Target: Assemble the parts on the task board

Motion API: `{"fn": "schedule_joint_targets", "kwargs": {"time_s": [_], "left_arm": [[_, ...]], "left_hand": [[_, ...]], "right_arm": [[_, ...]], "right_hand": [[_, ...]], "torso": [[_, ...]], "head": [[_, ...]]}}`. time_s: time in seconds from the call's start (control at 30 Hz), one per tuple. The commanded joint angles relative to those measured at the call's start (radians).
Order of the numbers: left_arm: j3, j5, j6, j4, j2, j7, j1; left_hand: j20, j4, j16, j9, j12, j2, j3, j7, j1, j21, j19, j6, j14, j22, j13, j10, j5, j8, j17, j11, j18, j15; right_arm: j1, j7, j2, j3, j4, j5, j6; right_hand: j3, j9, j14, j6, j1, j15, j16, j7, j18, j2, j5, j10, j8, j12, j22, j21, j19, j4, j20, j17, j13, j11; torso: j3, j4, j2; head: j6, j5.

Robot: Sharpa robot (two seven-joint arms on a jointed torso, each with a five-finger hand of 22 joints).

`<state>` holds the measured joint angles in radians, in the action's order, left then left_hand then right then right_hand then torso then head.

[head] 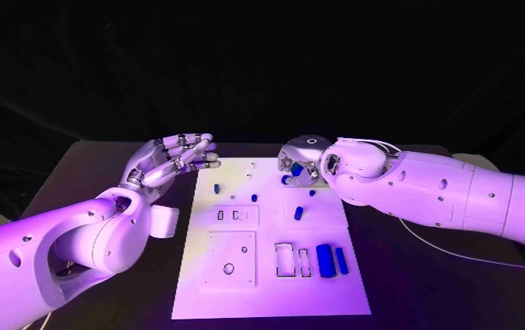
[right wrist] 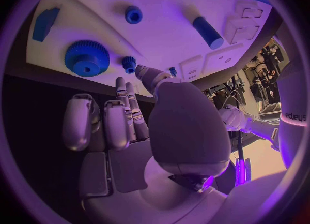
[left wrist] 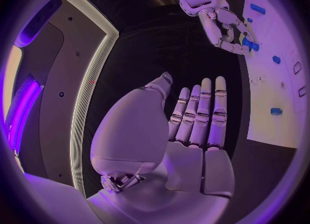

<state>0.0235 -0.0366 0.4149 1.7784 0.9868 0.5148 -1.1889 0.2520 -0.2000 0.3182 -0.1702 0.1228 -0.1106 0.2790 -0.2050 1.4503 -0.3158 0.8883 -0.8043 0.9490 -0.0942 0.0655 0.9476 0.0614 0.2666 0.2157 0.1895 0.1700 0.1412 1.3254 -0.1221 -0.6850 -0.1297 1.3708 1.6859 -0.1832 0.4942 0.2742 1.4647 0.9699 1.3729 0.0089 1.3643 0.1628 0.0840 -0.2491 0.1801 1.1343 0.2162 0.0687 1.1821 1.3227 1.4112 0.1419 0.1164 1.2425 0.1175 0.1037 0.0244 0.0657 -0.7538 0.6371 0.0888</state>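
We see the task board [head: 274, 269], a white plate, lying mid-table w/ its long side running away from the robot. On it are several blue parts: two upright-looking bars [head: 325, 259] near the front right corner beside narrow rectangular slots, a short cylinder [head: 297, 212] around mid-board, and small pegs [head: 217, 188] toward the far end.

In the right wrist view we make out a large blue gear [right wrist: 86, 57], a small gear [right wrist: 129, 63] just beside it, a round knob [right wrist: 134, 14], a blue cylinder [right wrist: 208, 31] and a blue block [right wrist: 45, 22] at the board's edge.

The right hand [head: 303, 161] is over the board's far right corner, palm down. In its wrist view two fingers point at the board, the other two curled in; a thumb and fingertip come close to the small gear, but we can't tell if they touch or hold it. From the left wrist view a blue piece shows by its fingertips; grip unclear.

The left hand [head: 173, 159] is off the board's far left corner, above the black table [head: 426, 284], palm sideways, fingers straight, side by side, holding nothing.
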Motion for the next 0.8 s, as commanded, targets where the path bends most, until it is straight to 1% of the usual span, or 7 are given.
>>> {"fn": "schedule_joint_targets", "kwargs": {"time_s": [0.03, 0.27, 0.33, 0.53, 0.67, 0.8], "left_arm": [[-0.001, -0.002, -0.021, 0.001, -0.001, 0.002, -0.002], [-0.001, -0.002, -0.023, 0.001, -0.001, 0.001, -0.002], [-0.001, -0.002, -0.024, 0.001, 0.000, 0.000, -0.003], [-0.001, -0.002, -0.025, 0.001, 0.000, -0.002, -0.003], [-0.001, -0.002, -0.026, 0.000, 0.000, -0.003, -0.004], [-0.001, -0.002, -0.027, -0.002, -0.001, -0.005, -0.004]], "left_hand": [[0.000, -0.002, -0.002, 0.001, -0.003, -0.008, 0.005, -0.040, -0.002, -0.005, 0.008, -0.006, 0.004, 0.001, 0.000, 0.005, 0.000, 0.000, 0.001, 0.003, 0.015, 0.003], [-0.001, -0.003, -0.003, 0.001, -0.004, -0.008, 0.006, -0.040, -0.003, -0.004, 0.008, -0.006, 0.004, 0.002, 0.000, 0.004, 0.000, -0.001, 0.001, 0.003, 0.015, 0.003], [-0.001, -0.003, -0.003, 0.001, -0.004, -0.008, 0.006, -0.040, -0.003, -0.004, 0.008, -0.006, 0.004, 0.002, 0.000, 0.004, 0.000, -0.001, 0.001, 0.003, 0.015, 0.003], [-0.001, -0.003, -0.003, 0.001, -0.004, -0.008, 0.006, -0.040, -0.003, -0.004, 0.008, -0.006, 0.004, 0.002, 0.000, 0.004, 0.000, -0.001, 0.001, 0.003, 0.015, 0.003], [-0.001, -0.003, -0.003, 0.001, -0.005, -0.008, 0.006, -0.041, -0.004, -0.004, 0.009, -0.006, 0.004, 0.002, 0.000, 0.004, 0.000, -0.002, 0.002, 0.004, 0.015, 0.004], [-0.001, -0.003, -0.003, 0.001, -0.005, -0.008, 0.006, -0.041, -0.004, -0.004, 0.009, -0.006, 0.004, 0.002, 0.000, 0.004, 0.000, -0.002, 0.002, 0.004, 0.015, 0.004]], "right_arm": [[-0.002, -0.005, 0.001, 0.000, -0.002, 0.015, 0.031], [-0.004, -0.008, 0.003, 0.000, -0.007, 0.015, 0.038], [-0.004, -0.008, 0.004, 0.000, -0.009, 0.015, 0.038], [-0.008, -0.006, 0.008, 0.000, -0.015, 0.015, 0.039], [-0.010, -0.005, 0.010, 0.000, -0.017, 0.015, 0.039], [-0.013, -0.004, 0.012, -0.001, -0.021, 0.014, 0.038]], "right_hand": [[0.007, 0.002, 0.049, 0.004, 0.002, 0.009, 0.005, 0.005, -0.012, -0.005, 0.006, 0.002, -0.005, 0.000, 0.005, 0.006, 0.007, 0.000, 0.000, 0.002, 0.002, 0.000], [0.021, 0.009, 0.049, 0.015, 0.006, 0.006, 0.015, 0.001, -0.015, 0.003, 0.012, 0.015, 0.001, 0.002, 0.029, 0.022, 0.011, -0.002, 0.000, 0.011, 0.004, -0.004], [0.027, 0.012, 0.049, 0.018, 0.007, 0.005, 0.019, -0.001, -0.016, 0.006, 0.014, 0.021, 0.003, 0.003, 0.036, 0.028, 0.012, -0.002, -0.001, 0.013, 0.005, -0.006], [0.037, 0.017, 0.049, 0.025, 0.009, 0.004, 0.023, -0.004, -0.017, 0.012, 0.016, 0.028, 0.007, 0.003, 0.044, 0.033, 0.013, -0.004, -0.002, 0.017, 0.006, -0.008], [0.046, 0.023, 0.051, 0.034, 0.008, 0.000, 0.030, -0.009, -0.020, 0.018, 0.017, 0.042, 0.014, 0.006, 0.063, 0.046, 0.018, -0.006, -0.004, 0.024, 0.008, -0.013], [0.054, 0.031, 0.050, 0.044, 0.008, -0.003, 0.034, -0.013, -0.021, 0.024, 0.017, 0.055, 0.022, 0.007, 0.074, 0.054, 0.020, -0.009, -0.007, 0.025, 0.010, -0.017]], "torso": [[0.0000, 0.0022, -0.004], [0.0006, 0.0047, -0.008], [0.0002, 0.0051, -0.009], [0.0001, 0.0070, -0.010], [0.0000, 0.0065, -0.011], [0.0000, 0.0085, -0.011]], "head": [[-0.001, 0.002], [-0.003, 0.004], [-0.004, 0.005], [-0.001, 0.004], [0.001, 0.003], [0.003, 0.005]]}}
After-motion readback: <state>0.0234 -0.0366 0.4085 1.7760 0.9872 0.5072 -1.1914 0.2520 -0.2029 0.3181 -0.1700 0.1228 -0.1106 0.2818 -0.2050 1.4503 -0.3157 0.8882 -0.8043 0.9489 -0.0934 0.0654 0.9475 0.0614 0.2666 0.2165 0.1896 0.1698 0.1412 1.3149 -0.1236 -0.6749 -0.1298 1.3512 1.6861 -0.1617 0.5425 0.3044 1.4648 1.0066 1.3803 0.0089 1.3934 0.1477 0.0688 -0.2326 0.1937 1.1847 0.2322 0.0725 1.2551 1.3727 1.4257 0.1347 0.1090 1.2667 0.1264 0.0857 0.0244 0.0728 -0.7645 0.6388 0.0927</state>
